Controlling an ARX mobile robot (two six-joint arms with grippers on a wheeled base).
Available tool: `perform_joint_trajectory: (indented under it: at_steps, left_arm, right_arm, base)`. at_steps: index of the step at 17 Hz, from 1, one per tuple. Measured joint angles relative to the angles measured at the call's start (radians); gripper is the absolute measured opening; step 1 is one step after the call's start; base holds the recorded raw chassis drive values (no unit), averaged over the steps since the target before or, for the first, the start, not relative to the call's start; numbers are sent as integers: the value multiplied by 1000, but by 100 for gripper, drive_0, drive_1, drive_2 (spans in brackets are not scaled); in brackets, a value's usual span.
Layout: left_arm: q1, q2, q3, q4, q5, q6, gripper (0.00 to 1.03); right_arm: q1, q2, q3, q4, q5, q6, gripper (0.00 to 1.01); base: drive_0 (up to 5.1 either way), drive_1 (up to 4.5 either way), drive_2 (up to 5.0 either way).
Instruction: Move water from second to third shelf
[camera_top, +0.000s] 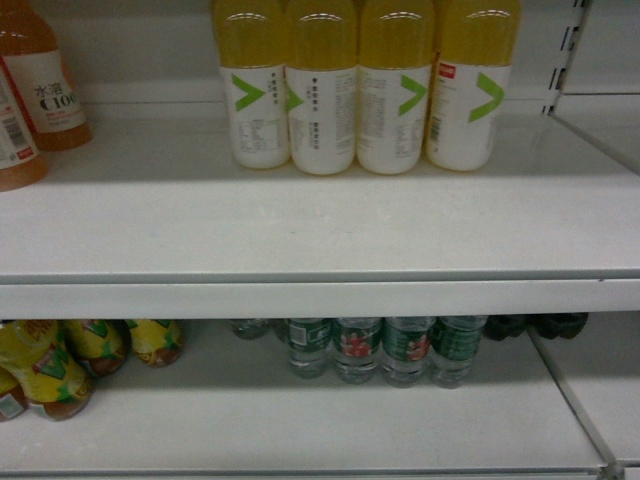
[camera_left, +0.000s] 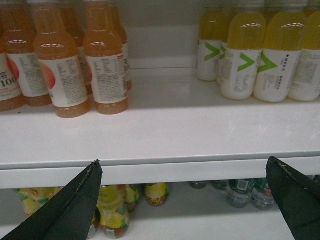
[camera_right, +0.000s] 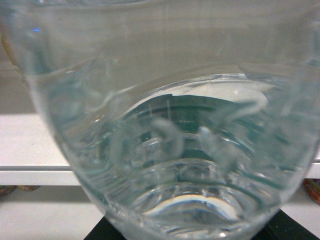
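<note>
Shelving, white metal, two levels in the head view. Upper shelf (camera_top: 320, 230), left to right: orange-drink bottles with white labels (camera_top: 45, 80) at the left edge; four yellow-drink bottles with white labels bearing green chevrons (camera_top: 360, 90) in a row at the back centre. Lower shelf (camera_top: 300, 420), left to right: yellow-wrapped bottles (camera_top: 60, 360) at the left; a row of clear ribbed plastic water bottles with green wrap labels (camera_top: 385, 350) at centre; dark bottles (camera_top: 535, 325) at the back right, mostly hidden under the upper shelf.

Left gripper (camera_left: 185, 200): two dark fingers, one at each lower corner of the left wrist view, jaws spread wide with nothing between them, level with the upper shelf's front edge.

Right gripper: a clear ribbed water bottle (camera_right: 170, 150) fills the right wrist view, its base towards the camera and a green label showing through the water; it sits just over the dark gripper parts at the bottom edge. Jaw state cannot be told. The shelf edge shows behind it.
</note>
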Motion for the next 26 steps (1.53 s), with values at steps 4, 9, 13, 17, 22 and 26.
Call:
perform_joint_trajectory:
  at_steps: [4, 9, 13, 17, 22, 26]
  left_arm:
    - [0, 0, 0, -1, 0, 0, 98]
    - [0, 0, 0, 0, 0, 0, 98]
    - [0, 0, 0, 0, 0, 0, 98]
    - [0, 0, 0, -2, 0, 0, 98]
    - [0, 0, 0, -2, 0, 0, 98]
    - [0, 0, 0, -2, 0, 0, 98]
  right_arm:
    - [0, 0, 0, 1, -1, 0, 39]
    - [0, 0, 0, -2, -2, 0, 39]
    - [0, 0, 0, -3, -2, 0, 39]
    - [0, 0, 0, -1, -1, 0, 39]
    - [0, 1, 0, -2, -1, 0, 39]
    - [0, 0, 0, -4, 0, 0, 38]
  base:
    - [-374, 185, 185]
    - [-499, 246, 246]
    - [-494, 247, 247]
    - [-490, 247, 247]
    - [-490, 247, 247]
    - [-490, 247, 247]
